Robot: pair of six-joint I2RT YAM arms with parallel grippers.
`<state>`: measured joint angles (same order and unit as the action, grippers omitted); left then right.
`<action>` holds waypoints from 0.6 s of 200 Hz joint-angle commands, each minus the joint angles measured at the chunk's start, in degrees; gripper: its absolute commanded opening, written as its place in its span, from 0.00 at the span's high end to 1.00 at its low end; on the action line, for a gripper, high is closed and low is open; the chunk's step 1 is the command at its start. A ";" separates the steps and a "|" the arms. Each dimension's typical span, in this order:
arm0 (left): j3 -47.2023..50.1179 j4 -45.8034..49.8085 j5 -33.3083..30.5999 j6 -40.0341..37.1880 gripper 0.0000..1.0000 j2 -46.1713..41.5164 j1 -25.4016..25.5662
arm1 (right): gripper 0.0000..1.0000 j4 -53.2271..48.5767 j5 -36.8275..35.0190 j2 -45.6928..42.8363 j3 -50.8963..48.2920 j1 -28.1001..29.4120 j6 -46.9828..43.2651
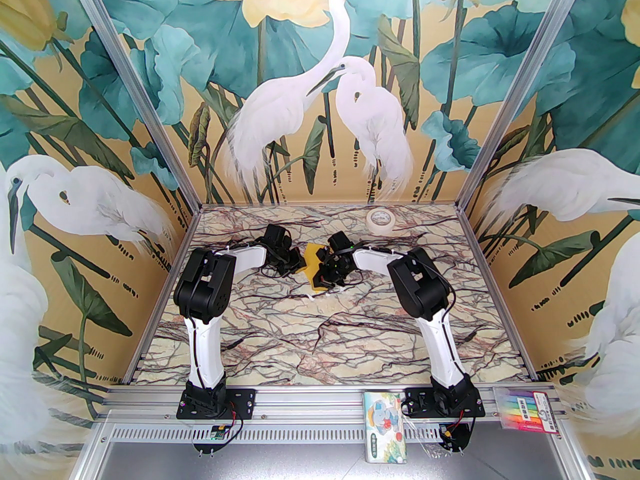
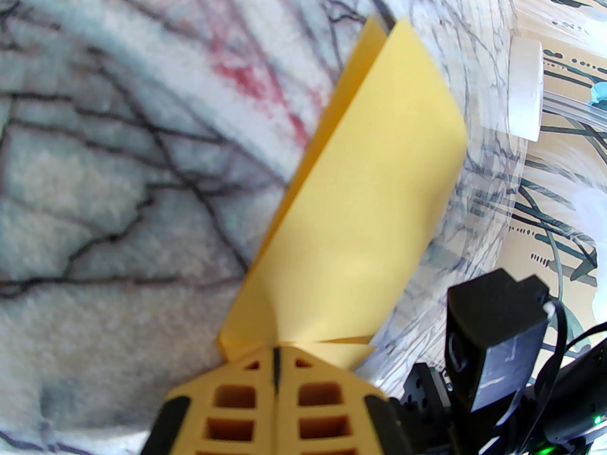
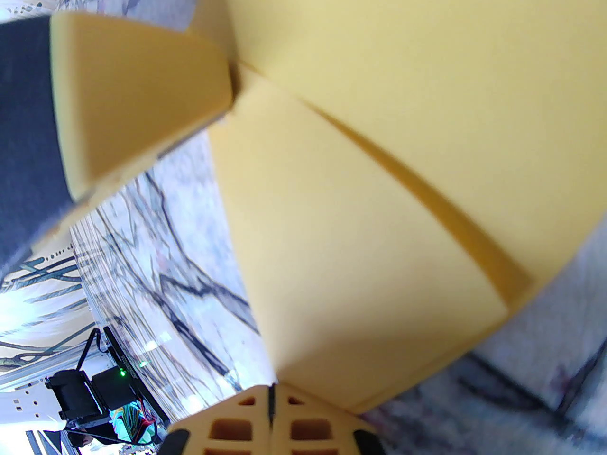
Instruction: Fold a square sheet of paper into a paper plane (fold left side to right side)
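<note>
While both arms reach inward to the middle of the bench (image 1: 260,328), the overhead view shows the left tool (image 1: 295,264) and the right tool (image 1: 324,268) nearly meeting. The square sheet of paper (image 1: 312,255) sits between them, partly hidden by the fingers. A cream tape roll (image 1: 380,219) lies well apart at the far edge.

From the left wrist, the left tool (image 2: 276,353) has its two fingers pressed together on the near edge of the sheet (image 2: 370,183). The paper rises away from the bench as two layers joined along one long side, with a gap between them at the far end.

From the right wrist, the right tool (image 3: 271,391) is likewise clamped on the paper (image 3: 379,206), its jaws showing no gap. One flap overlaps another along a shadowed edge, and a finger (image 3: 137,97) of the left tool touches the sheet at upper left.

As I judge it, the side-to-side fold is under way: the halves are brought over but look loose and not pressed flat. The crease needs setting on the bench, and the nose and wing folds of the plane all remain.
</note>
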<state>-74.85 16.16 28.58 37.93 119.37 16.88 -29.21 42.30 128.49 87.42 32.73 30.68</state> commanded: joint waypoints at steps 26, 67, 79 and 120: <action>0.58 3.17 -5.46 0.31 1.00 3.98 0.22 | 1.00 -5.37 -0.25 -2.74 -4.56 0.45 -2.48; 0.82 3.04 -5.21 0.26 1.00 3.72 0.21 | 1.00 -4.87 -0.59 -4.65 -6.27 0.23 -2.49; 0.97 3.08 -5.19 0.21 1.00 3.51 0.19 | 1.00 -4.89 -1.15 -5.76 -6.24 -0.05 -2.47; 1.24 2.64 -4.79 0.30 1.00 2.94 0.30 | 1.00 -2.82 -1.01 -9.51 -4.20 -2.11 -0.53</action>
<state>-74.85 16.12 28.60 37.93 119.37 16.91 -32.42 41.82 123.33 82.04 32.03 29.28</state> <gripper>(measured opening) 0.047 0.033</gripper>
